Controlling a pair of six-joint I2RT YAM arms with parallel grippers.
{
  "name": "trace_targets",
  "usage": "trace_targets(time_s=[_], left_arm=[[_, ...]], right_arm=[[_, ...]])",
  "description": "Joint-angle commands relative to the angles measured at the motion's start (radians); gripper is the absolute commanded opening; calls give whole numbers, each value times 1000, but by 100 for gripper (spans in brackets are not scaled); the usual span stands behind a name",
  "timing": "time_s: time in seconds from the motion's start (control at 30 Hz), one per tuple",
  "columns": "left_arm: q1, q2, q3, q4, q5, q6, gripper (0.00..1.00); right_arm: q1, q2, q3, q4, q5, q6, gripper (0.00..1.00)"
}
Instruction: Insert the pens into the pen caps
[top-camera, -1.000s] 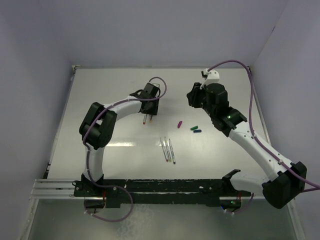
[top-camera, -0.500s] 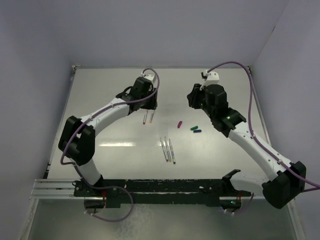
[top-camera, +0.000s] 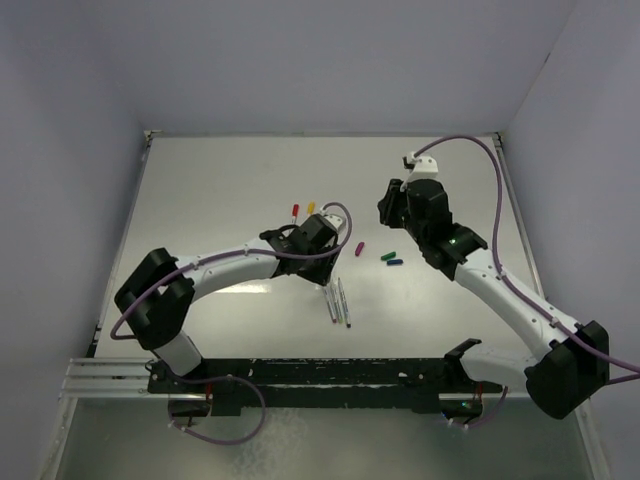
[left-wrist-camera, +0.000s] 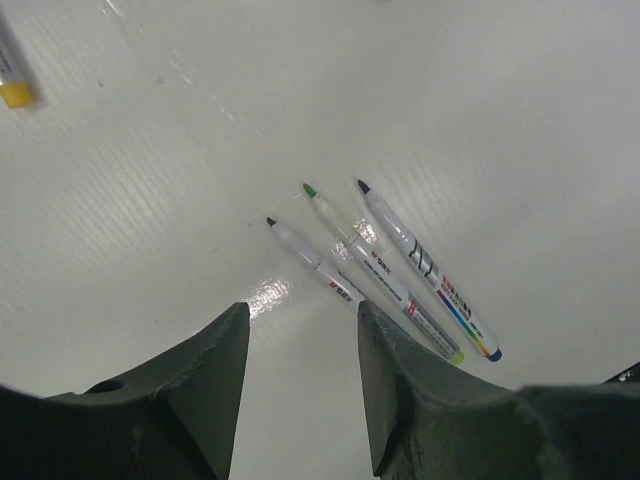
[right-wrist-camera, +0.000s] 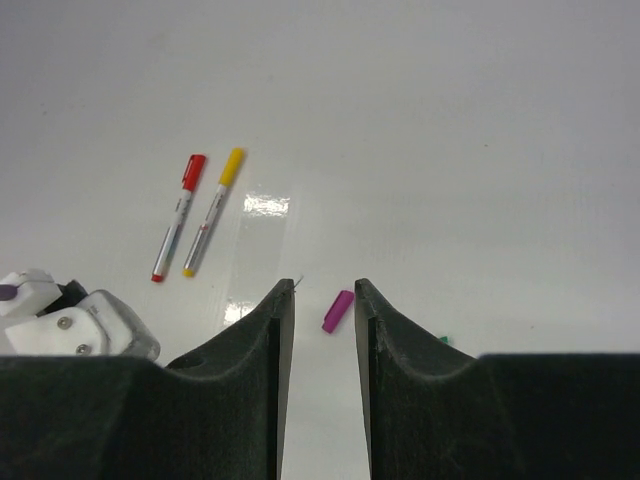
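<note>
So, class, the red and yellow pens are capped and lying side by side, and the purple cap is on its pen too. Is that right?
Not quite. The red pen and the yellow pen are capped and side by side, but the purple cap is on no pen. It lies loose on the table by itself. The right wrist view shows this.

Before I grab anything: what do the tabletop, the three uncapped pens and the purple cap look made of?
Tabletop: smooth white board, likely laminate or coated, semi-gloss; it throws bright glare patches. Uncapped pens: probably plastic barrels, light grey-white, glossy, with printed labels. Purple cap: looks like opaque moulded plastic, uniform colour; too small to say more.
</note>
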Motion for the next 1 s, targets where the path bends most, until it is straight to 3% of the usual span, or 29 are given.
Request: trace_targets(time_s=[0.0, 0.97], left_arm=[[-8, -60, -10, -25, -24, -45, 50], [-24, 86, -4, 28, 61, -23, 49]], right_arm=[[-8, -33, -4, 38, 35, 19, 33], [-16, -21, 4, 35, 43, 29, 32]])
